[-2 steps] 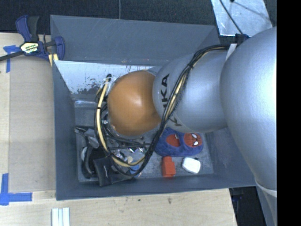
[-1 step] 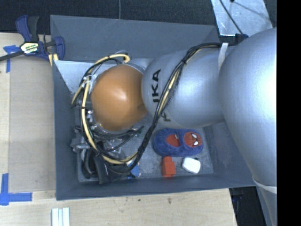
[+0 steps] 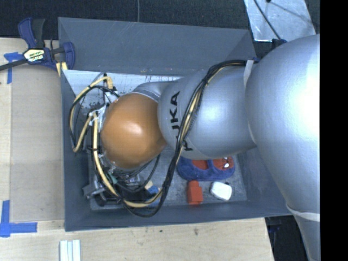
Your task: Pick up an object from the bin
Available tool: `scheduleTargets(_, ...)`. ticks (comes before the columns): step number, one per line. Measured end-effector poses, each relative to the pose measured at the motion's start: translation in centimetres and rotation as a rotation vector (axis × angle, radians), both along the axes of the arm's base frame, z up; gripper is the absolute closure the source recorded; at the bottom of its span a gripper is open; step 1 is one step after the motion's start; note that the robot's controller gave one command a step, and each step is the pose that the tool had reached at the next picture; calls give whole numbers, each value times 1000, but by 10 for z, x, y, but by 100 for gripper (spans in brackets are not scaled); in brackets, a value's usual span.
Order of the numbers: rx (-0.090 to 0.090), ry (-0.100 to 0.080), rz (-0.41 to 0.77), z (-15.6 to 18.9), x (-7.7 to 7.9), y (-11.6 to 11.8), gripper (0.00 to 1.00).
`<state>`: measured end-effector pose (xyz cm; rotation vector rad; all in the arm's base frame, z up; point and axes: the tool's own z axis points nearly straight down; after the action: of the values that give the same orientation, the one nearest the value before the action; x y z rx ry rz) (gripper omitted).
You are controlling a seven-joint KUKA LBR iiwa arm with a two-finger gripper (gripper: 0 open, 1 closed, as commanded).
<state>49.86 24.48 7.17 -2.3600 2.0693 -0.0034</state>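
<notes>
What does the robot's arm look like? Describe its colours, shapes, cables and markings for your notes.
The arm is made of large, rounded, glossy silver-grey segments. Black lettering runs along one segment, partly hidden by a cable. At the wrist sits a smooth orange dome cover. Yellow and black cables loop around it.

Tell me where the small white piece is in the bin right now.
In the camera view the small white piece lies by the bin's lower wall, toward the right, just right of the orange-red block and below the blue thing.
</notes>
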Motion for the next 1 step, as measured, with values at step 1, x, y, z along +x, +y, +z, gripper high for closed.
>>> scheduleTargets(1, 0, 0, -4, 1, 1, 0, 0)
